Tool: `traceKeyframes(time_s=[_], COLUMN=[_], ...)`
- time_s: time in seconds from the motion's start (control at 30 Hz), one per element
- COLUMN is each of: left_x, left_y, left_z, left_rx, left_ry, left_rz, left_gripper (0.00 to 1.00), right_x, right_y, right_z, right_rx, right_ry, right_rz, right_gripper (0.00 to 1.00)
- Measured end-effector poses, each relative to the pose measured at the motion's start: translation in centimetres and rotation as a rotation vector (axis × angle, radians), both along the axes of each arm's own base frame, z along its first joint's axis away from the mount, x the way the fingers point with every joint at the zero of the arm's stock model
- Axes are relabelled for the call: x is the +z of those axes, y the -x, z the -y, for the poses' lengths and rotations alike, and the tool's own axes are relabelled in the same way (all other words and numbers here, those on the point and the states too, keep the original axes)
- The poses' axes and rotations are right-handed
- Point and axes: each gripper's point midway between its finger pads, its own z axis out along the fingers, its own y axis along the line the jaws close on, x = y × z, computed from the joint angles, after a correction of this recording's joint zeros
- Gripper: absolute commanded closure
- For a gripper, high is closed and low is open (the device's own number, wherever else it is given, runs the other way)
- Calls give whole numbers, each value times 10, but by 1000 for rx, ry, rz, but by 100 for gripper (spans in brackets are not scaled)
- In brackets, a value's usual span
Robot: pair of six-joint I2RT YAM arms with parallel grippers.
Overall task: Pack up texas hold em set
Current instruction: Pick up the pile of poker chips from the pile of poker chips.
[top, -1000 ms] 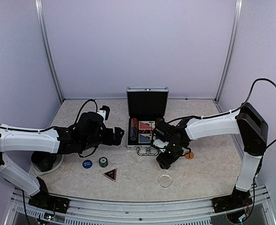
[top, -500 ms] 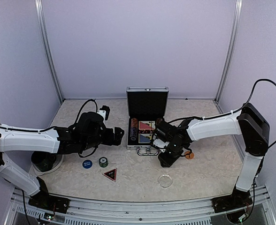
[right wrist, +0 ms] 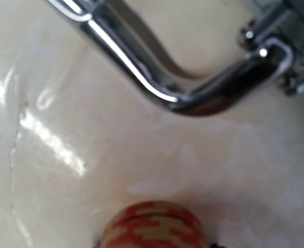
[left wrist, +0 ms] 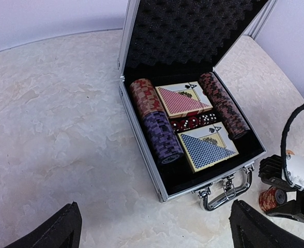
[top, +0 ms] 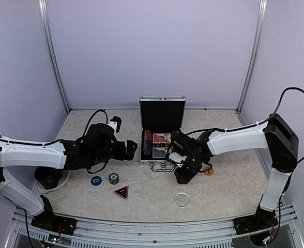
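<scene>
The silver briefcase (top: 161, 164) lies open at mid-table, lid (left wrist: 193, 31) upright, holding chip rows (left wrist: 154, 121), two card decks (left wrist: 185, 99) and dice. My right gripper (top: 183, 174) is low on the table just in front of the case handle (right wrist: 141, 77), shut on a short stack of red chips (right wrist: 154, 227), which also shows in the left wrist view as a red stack (left wrist: 272, 198) between black fingers. My left gripper (left wrist: 157, 235) hovers left of the case, open and holding nothing. A blue button (top: 95, 180), green chips (top: 114, 178), a dark triangle marker (top: 121, 192) and an orange button (top: 208, 171) lie loose.
A small clear round dish (top: 182, 199) sits near the front edge, right of centre. Cups on a clear plate (top: 51, 178) stand at the far left under my left arm. Metal frame posts and pale walls enclose the table.
My right gripper's jaws have narrowed around the red chips and it has shifted slightly to the right. The left arm has stayed still.
</scene>
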Motion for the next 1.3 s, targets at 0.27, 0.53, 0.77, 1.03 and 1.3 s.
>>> traceKeyframes(time_s=[0.27,0.53,0.77,1.03,1.3], left_x=[-2,-10,-21,-41,-58], left_y=[0,3,8,31,53], left_z=[2,10,24,58,94], left_rx=[-4,-39,-94,-258,-442], left_ry=[3,17,52,121,219], left_rz=[-5,-33,-72,-144,-230], left_gripper=[1,1,1,1,1], right_x=[22,53,70,72,80], right_y=[-4,-10,-12,-13,-8], right_z=[-4,-11,-15,-16,-21], right_rx=[3,10,20,31,62], right_ry=[-46,-116,-159,-162,-180], right_rz=[42,105,140,147,166], right_gripper=[100,100,100,100,100])
